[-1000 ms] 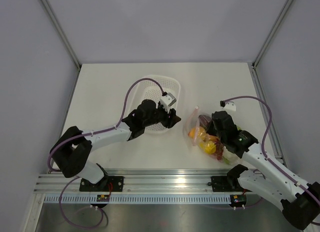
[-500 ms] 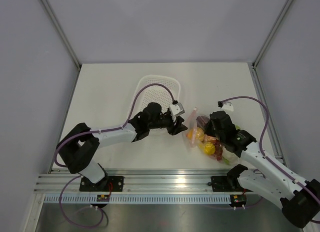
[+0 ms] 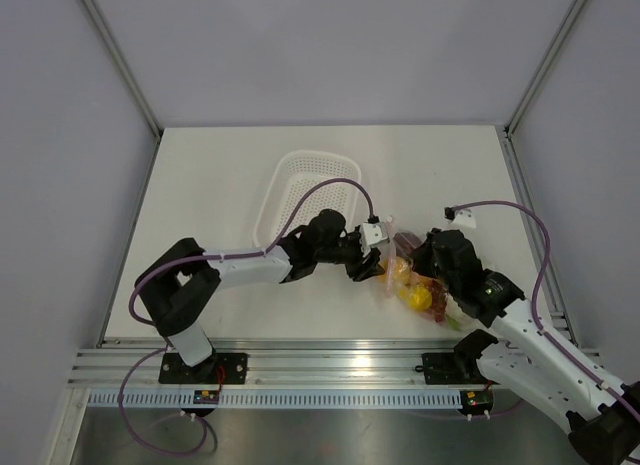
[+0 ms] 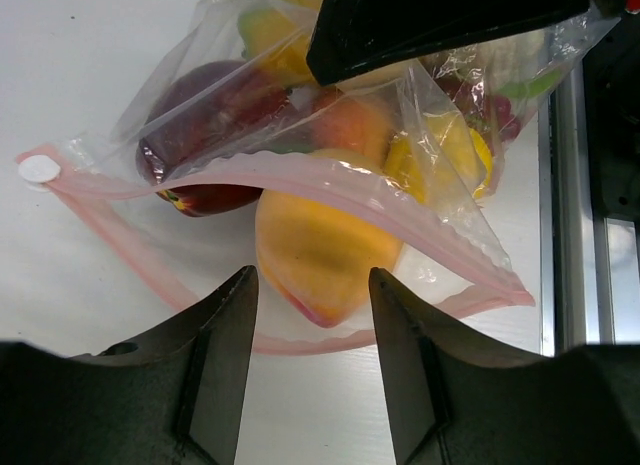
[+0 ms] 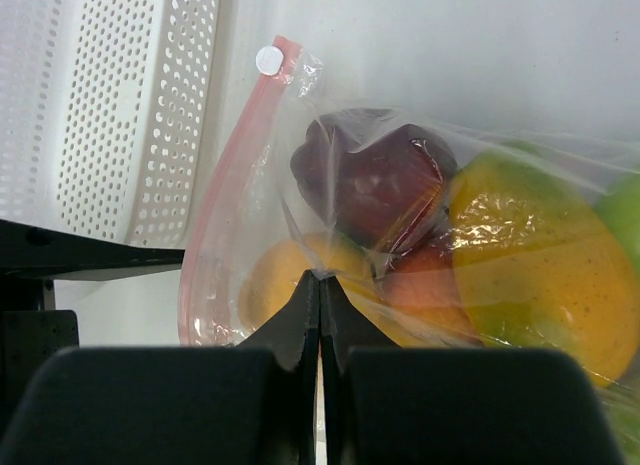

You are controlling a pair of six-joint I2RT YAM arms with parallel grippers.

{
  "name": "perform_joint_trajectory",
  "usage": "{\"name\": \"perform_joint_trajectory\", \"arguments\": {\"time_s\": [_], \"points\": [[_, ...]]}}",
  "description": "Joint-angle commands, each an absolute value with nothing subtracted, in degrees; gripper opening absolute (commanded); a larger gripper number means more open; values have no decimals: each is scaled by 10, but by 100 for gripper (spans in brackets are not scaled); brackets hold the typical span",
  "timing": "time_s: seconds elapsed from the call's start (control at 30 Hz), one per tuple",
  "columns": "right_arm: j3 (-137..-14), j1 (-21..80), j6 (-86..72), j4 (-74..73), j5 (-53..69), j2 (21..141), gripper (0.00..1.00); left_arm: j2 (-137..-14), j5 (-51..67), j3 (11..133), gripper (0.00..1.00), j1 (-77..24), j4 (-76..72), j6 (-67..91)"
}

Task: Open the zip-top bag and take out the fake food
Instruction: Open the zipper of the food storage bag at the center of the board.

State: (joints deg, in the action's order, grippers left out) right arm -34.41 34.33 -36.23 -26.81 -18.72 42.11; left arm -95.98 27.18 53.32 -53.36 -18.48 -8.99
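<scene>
Left tool [image 4: 310, 280] open, facing zip-top bag [image 4: 330, 183].

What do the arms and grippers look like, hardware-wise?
Left arm and right arm: white link shells, black joints. Left gripper and right gripper: black, flat tapered fingers. A purple cable loops to a white connector block at each wrist.

Left arm [image 3: 240, 268] and right arm [image 3: 535, 337] are the same build: white tubes, chunky black joints. A purple cable [image 3: 330, 182] loops off each to a small white connector block [image 3: 375, 232]. Black base plates [image 3: 232, 365], matte black gripper fingers [image 4: 215, 365].
</scene>
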Motion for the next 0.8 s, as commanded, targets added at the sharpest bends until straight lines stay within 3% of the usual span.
{"name": "perform_joint_trajectory", "arguments": {"time_s": [0.0,0.13,0.77], "points": [[-345,341,-366,-230,-173,424,0,-970,304,559,54,-537,-195,-98],[-346,341,-367,-227,-167,434,0,-969,318,546,60,-537,-225,-84],[-343,341,-372,-222,-164,429,0,-1015,363,560,69,-546,-250,-54]]}}
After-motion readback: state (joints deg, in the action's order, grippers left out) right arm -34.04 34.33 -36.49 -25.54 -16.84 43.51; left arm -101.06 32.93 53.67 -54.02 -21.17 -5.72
